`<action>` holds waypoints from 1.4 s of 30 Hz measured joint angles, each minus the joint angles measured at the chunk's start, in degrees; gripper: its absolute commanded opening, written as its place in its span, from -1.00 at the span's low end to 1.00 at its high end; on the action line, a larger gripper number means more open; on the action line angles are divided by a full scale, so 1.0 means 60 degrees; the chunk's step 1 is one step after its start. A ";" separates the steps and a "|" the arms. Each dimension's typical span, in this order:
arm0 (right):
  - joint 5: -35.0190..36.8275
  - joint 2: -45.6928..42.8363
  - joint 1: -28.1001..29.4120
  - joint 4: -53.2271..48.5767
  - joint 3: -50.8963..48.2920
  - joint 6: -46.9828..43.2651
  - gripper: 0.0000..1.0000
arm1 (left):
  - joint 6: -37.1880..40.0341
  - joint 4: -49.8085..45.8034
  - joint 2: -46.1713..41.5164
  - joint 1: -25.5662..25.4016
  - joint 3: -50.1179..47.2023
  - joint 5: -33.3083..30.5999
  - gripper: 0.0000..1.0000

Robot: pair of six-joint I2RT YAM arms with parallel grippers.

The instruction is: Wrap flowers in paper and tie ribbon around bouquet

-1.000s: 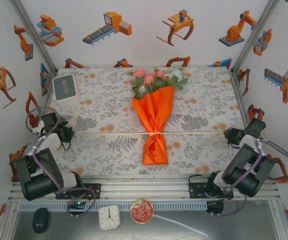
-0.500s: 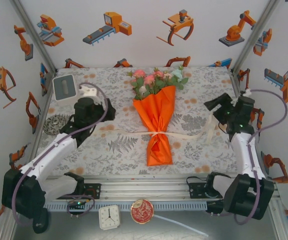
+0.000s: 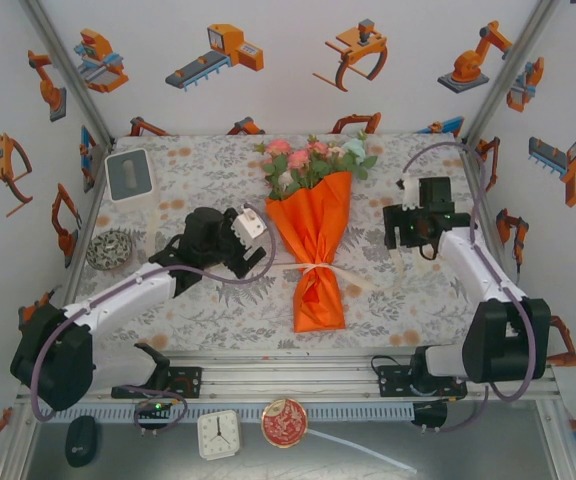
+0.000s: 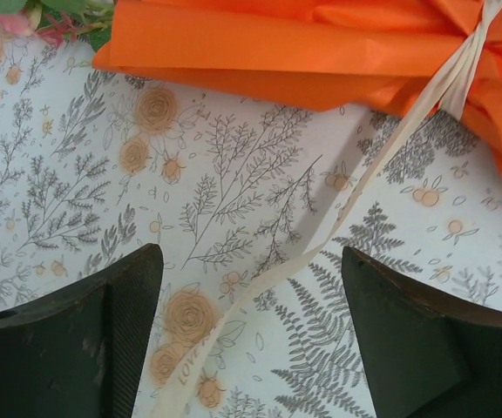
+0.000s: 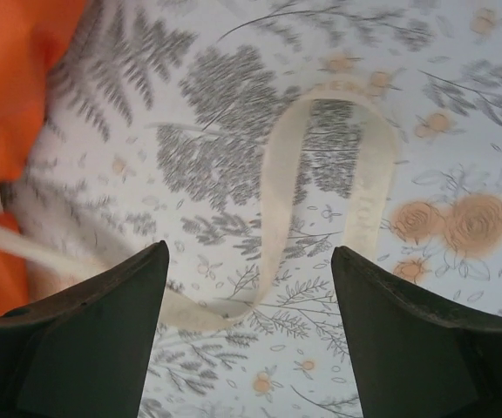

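Where the flowered tablecloth [image 3: 198, 180] fills mid-frame, the bouquet [image 3: 313, 235] lies at centre, blooms toward the top. The left gripper [image 3: 253, 228] and right gripper [image 3: 400, 243] flank it, fingers apart, holding nothing. The ribbon [image 3: 314, 268] circles the cone's waist — loose tails on the cloth under both grippers.
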 measured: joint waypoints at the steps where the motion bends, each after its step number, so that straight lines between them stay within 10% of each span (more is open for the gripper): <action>1: -0.0175 0.0080 0.0419 -0.0219 0.0004 -0.0707 0.38 | 0.0197 0.0000 0.0000 0.0000 -0.0076 0.0018 0.54; 15: -0.0488 0.3064 0.2856 -0.2499 0.0255 -0.4790 0.18 | 0.1056 0.0226 0.0153 0.0452 -0.0474 0.0601 0.61; 21: -0.0036 0.3118 0.2954 -0.1945 0.0219 -0.5125 -0.99 | 0.1078 0.0408 0.0186 0.0594 -0.0605 0.0579 0.62; 33: -0.0820 -0.1308 0.2932 0.0812 -0.0973 -0.3632 -1.00 | 0.1228 -0.0069 0.1031 0.0903 -0.0342 0.1286 0.63; 42: -0.1239 -0.1588 0.2903 0.2175 -0.1534 -0.2284 -1.00 | 0.1636 -0.1045 0.2823 0.0954 0.1140 0.1392 0.50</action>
